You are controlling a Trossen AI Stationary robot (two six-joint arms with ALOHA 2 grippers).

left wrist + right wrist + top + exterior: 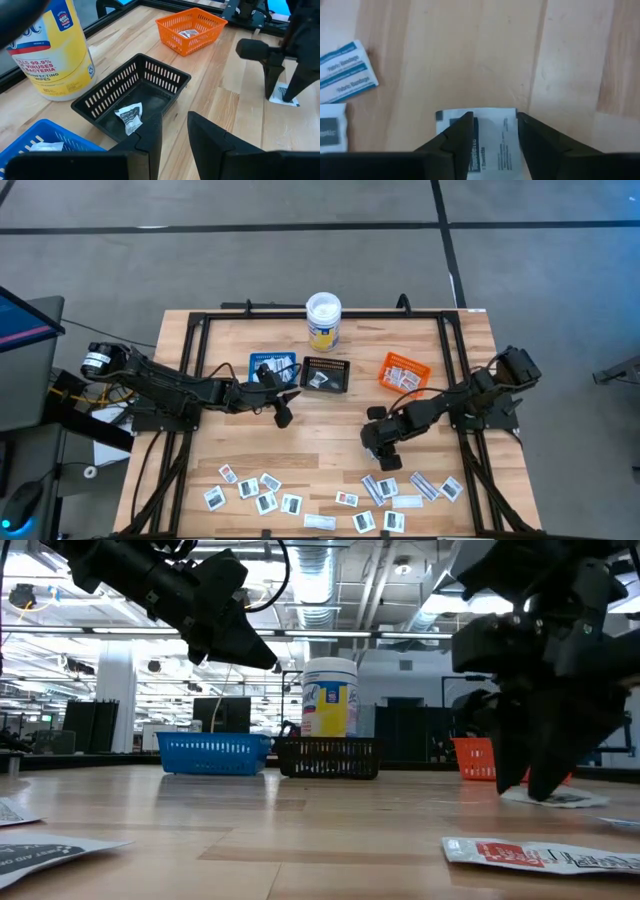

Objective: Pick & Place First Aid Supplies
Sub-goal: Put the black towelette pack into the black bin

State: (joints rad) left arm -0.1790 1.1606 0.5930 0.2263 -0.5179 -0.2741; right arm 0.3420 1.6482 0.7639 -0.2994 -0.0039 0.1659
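Note:
Several first aid supplies, small flat white packets, lie along the table's near edge, one group on the left (250, 490) and one on the right (405, 492). My right gripper (492, 131) points steeply down, open, its fingers standing on either side of a white packet with dark print (490, 142) that lies flat on the wood (283, 96). My left gripper (175, 131) hovers open and holds nothing, above the table just on the near side of the black tray (132, 97). My right gripper's fingertips (540, 790) come from above down to the white packet (565, 798), one at each side of its printed middle. The packet lies flat on the table. Whether the tips touch it I cannot tell.
Three small trays stand in a row at the back: blue (272, 368), black (327, 373) and orange (403, 371), each with a packet inside. A white-lidded yellow tub (323, 321) stands behind them. A black frame (200, 330) runs round the table.

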